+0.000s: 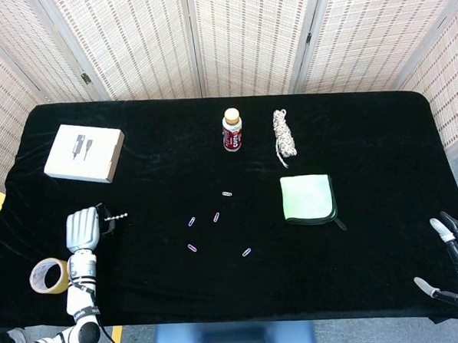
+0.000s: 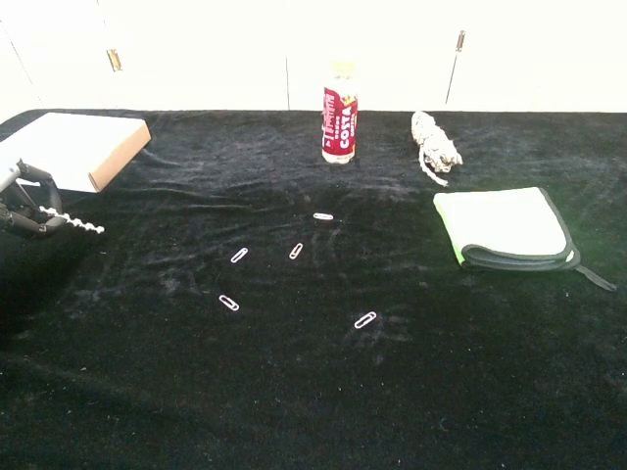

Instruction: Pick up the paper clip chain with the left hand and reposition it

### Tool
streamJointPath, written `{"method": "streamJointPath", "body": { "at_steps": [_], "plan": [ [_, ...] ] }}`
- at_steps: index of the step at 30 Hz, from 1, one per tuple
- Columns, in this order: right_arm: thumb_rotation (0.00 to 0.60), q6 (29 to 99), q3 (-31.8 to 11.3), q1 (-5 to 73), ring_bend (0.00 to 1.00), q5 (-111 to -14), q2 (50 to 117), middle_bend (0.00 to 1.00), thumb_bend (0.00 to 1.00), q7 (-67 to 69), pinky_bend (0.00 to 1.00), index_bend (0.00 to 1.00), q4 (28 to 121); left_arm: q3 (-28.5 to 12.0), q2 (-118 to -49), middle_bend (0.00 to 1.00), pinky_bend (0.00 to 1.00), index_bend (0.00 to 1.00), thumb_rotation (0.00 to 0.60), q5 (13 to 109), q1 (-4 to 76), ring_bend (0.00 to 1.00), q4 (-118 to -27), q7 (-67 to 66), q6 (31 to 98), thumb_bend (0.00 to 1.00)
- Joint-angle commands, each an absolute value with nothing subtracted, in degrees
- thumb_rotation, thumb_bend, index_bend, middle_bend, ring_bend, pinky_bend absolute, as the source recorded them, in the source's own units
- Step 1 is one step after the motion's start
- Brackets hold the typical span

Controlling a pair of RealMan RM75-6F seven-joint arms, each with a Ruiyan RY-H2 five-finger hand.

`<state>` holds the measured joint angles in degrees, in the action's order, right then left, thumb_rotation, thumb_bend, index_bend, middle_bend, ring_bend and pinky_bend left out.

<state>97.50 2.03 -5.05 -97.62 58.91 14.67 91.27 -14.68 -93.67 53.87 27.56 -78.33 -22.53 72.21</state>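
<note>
The left robot hand (image 1: 83, 228) pinches the paper clip chain (image 1: 117, 217) at the surface (image 1: 365, 133)'s 8 o'clock edge, chain trailing toward 3 o'clock. Carrying seems underway; next it needs a lowering and release. The right robot hand (image 1: 457, 244) hangs released, holding nothing.

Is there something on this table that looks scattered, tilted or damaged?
Only the loose paper clips look scattered, lying apart mid-table at different angles. The left hand holds the paper clip chain near the left edge. The bottle stands upright and the cloth is folded.
</note>
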Motion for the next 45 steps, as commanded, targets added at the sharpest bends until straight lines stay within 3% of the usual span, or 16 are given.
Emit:
{"method": "streamJointPath", "body": {
  "at_steps": [1,9,20,45],
  "plan": [
    [0.600,97.4,2.0,-5.0,0.00,-97.5,58.9,0.00,0.01,14.6,0.00,0.00,91.3,-14.7,-93.3,1.00,1.00,0.83,0.600,54.6,27.3,1.00,-78.9,-22.2,72.7,0.49],
    [0.600,97.9,2.1,-5.1,0.00,-98.1,58.9,0.00,0.01,14.7,0.00,0.00,91.4,-13.5,-91.7,1.00,1.00,0.83,0.600,59.1,25.9,1.00,-84.3,-21.5,76.0,0.50],
    [0.600,104.3,3.2,-7.2,0.00,-102.0,59.2,0.00,0.01,19.9,0.00,0.00,87.9,-12.5,-93.7,1.00,1.00,0.83,0.600,62.8,27.0,1.00,-89.2,-25.9,77.9,0.50],
    [0.600,112.2,4.3,-14.5,0.00,-99.8,62.8,0.00,0.01,20.4,0.00,0.00,85.1,-12.8,-100.2,1.00,1.00,0.83,0.600,63.0,34.6,1.00,-86.0,-27.9,68.0,0.51]
  ]
}}
